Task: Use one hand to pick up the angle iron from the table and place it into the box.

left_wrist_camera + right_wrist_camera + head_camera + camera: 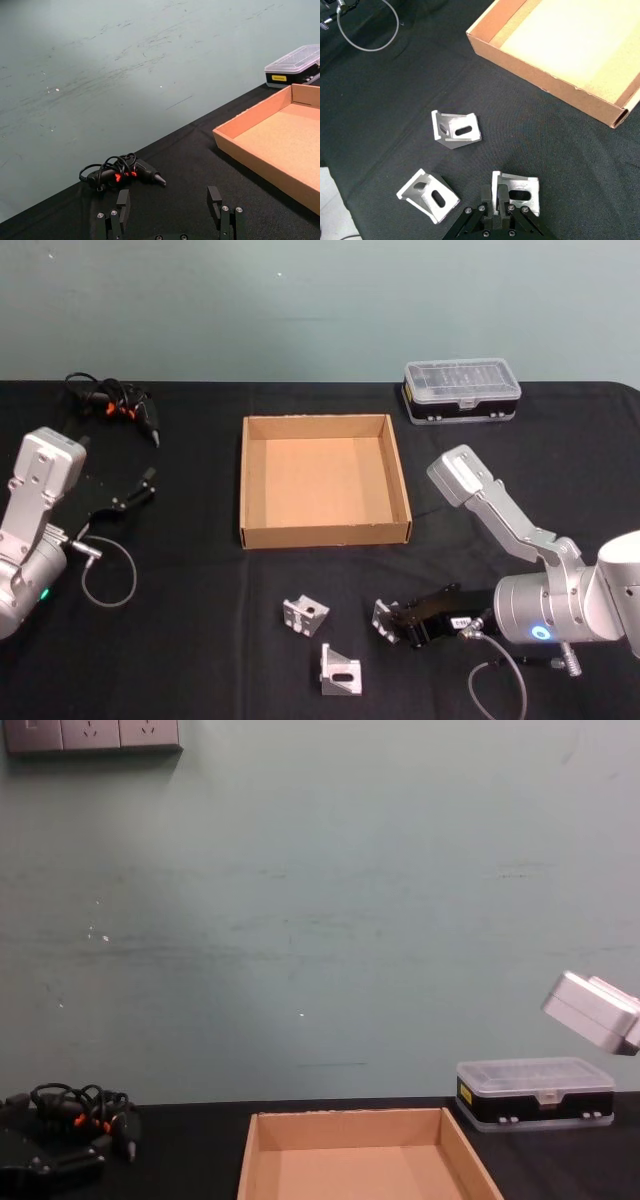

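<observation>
Three silver angle irons lie on the black table (200,640) in front of the cardboard box (325,533). My right gripper (394,622) sits low at the table and is shut on one wall of the right-hand angle iron (382,619). The right wrist view shows that angle iron (520,191) pinched between the fingers (501,196), the other two (456,130) (427,195) loose beside it, and the box (545,70) beyond. My left gripper (140,488) is parked at the table's left side, open and holding nothing; its fingers (215,200) stand wide apart.
A clear-lidded plastic case (461,390) stands behind the box at the right. A black tool with an orange-marked cable (120,408) lies at the back left. The two loose angle irons (305,614) (340,670) sit just left of my right gripper.
</observation>
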`<control>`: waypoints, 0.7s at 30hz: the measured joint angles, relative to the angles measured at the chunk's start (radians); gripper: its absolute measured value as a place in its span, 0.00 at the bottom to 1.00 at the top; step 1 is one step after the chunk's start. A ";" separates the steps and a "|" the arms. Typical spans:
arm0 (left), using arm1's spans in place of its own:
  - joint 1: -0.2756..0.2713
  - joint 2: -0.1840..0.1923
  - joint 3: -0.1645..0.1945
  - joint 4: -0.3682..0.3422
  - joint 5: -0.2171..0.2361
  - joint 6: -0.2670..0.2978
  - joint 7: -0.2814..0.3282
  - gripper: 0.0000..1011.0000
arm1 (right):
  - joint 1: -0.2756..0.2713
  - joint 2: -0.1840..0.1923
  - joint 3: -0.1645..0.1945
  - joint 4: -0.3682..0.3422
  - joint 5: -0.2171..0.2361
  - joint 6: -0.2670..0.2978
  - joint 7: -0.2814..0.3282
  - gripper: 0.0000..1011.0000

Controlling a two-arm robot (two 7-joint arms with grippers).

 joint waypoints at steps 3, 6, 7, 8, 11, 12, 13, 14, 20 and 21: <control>0.000 0.000 0.000 0.000 0.000 0.000 0.000 1.00 | 0.001 0.001 -0.001 0.000 -0.004 0.000 0.003 0.08; 0.000 0.000 0.000 0.000 0.000 0.000 0.000 1.00 | 0.002 0.005 -0.003 -0.004 -0.011 -0.002 0.008 0.08; 0.000 0.000 0.000 0.000 0.000 0.000 0.000 1.00 | 0.002 0.006 -0.003 -0.006 -0.013 -0.002 0.008 0.08; 0.000 0.000 0.000 0.000 0.000 0.000 0.000 1.00 | 0.002 0.008 -0.002 -0.009 -0.014 -0.003 0.008 0.08; 0.000 0.000 0.000 0.000 0.000 0.000 0.000 1.00 | -0.004 0.020 0.015 -0.035 -0.019 -0.016 0.005 0.08; 0.000 0.000 0.000 0.000 0.000 0.000 0.000 1.00 | -0.009 0.029 0.028 -0.053 -0.020 -0.025 0.001 0.08; 0.000 0.000 0.000 0.000 0.000 0.000 0.000 1.00 | -0.011 0.033 0.035 -0.063 -0.021 -0.030 -0.003 0.08; 0.000 0.000 0.000 0.000 0.000 0.000 0.000 1.00 | -0.014 0.038 0.043 -0.073 -0.021 -0.035 -0.005 0.08; 0.000 0.000 0.000 0.000 0.000 0.000 0.000 1.00 | -0.022 0.070 0.106 -0.139 -0.022 -0.076 -0.020 0.08; 0.000 0.000 0.000 0.000 0.000 0.000 0.000 1.00 | -0.021 0.071 0.112 -0.144 -0.022 -0.080 -0.022 0.08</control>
